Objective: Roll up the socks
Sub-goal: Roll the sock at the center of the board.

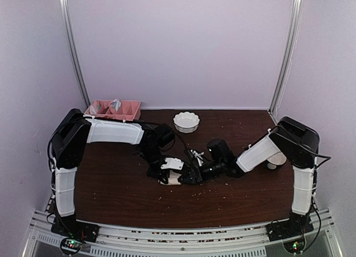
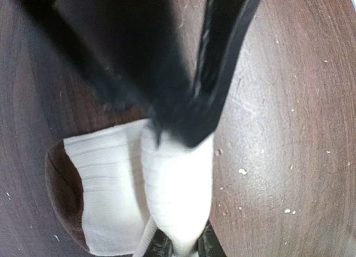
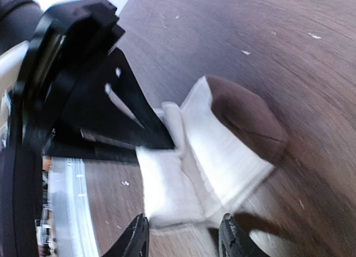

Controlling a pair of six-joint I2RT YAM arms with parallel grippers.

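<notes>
A cream sock (image 2: 111, 184) with a dark brown patch (image 2: 58, 190) lies partly folded on the dark wooden table (image 2: 289, 129), at mid-table in the top view (image 1: 171, 179). My left gripper (image 2: 184, 247) is shut on a raised fold of the cream fabric (image 2: 178, 196); from above it sits at the sock (image 1: 166, 169). My right gripper (image 3: 183, 237) is open, its two fingertips (image 3: 136, 235) standing apart at the sock's near edge (image 3: 167, 201) with nothing pinched. From above it meets the left one from the right (image 1: 193, 176). The right wrist view also shows the brown patch (image 3: 245, 115).
A white scalloped bowl (image 1: 186, 122) stands at the back centre. A pink divided tray (image 1: 113, 109) sits at the back left by the left arm. Pale crumbs are scattered over the table. The metal rail (image 1: 178, 235) runs along the near edge.
</notes>
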